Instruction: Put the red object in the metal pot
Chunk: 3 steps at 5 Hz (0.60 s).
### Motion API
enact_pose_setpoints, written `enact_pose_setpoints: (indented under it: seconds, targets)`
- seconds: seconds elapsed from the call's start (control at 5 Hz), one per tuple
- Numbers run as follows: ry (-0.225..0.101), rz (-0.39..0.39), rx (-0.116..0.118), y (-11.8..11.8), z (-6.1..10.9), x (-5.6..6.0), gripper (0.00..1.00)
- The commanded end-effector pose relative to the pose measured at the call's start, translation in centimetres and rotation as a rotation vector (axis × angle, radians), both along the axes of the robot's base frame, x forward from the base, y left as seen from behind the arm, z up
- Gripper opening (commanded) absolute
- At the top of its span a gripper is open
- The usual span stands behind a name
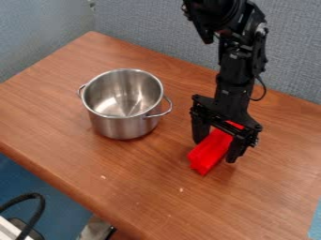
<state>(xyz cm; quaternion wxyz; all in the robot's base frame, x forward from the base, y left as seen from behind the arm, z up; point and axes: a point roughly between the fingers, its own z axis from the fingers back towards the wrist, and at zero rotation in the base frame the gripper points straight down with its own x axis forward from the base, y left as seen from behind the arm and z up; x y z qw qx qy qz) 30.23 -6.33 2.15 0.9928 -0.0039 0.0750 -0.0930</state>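
Bench (51,89) of brown wood carries all items. Arm (238,56) descends from the far edge toward the right side. Metal pot (123,103) stands empty and upright near the bench's middle, toward the left edge. Pincer (223,141) straddles the upper end of the red object (211,154), jaws at either side; whether they already clamp it cannot be told. The block lies right of the pot, its near end resting on the bench. Risk: gripped so near one end, the long block may pivot or slip, then strike the pot rim.
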Motion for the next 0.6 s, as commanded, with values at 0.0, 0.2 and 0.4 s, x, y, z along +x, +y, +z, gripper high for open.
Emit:
enact_pose_setpoints:
  seconds: [0.0, 0.2, 0.4]
  targets:
    - [-0.070, 0.014, -0.016, 0.31, 2.31, 0.83, 1.00]
    - [-0.073, 0.012, -0.016, 0.30, 2.48, 0.89, 1.00]
    - [-0.072, 0.011, -0.015, 0.24, 2.59, 0.92, 1.00]
